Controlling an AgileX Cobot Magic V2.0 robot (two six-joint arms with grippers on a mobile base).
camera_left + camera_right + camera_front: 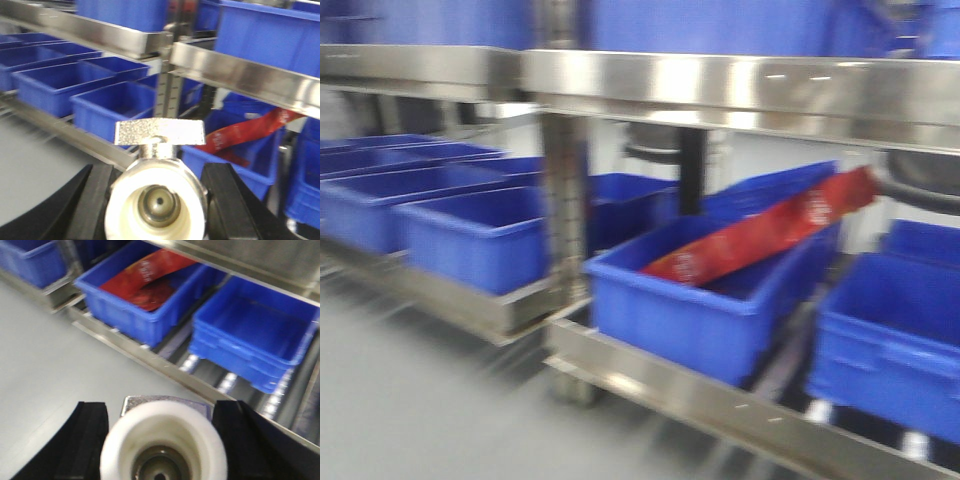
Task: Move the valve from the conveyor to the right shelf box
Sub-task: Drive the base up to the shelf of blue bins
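My left gripper (156,200) is shut on a valve (152,175) with a silver butterfly handle on top and its white open end facing the camera, held in front of the shelf. My right gripper (162,437) is shut on a second valve (165,425), white end toward the camera, above the grey floor near the shelf's lower rail. An empty blue box (250,340) sits on the shelf ahead to the right, and also shows in the front view (890,350). Neither gripper shows in the front view. The conveyor is out of view.
A blue box (700,310) holds a red package (770,235); it also shows in the right wrist view (125,315). Several more blue boxes (470,235) line the steel shelf to the left. A steel upper shelf rail (740,90) and upright post (565,200) stand ahead.
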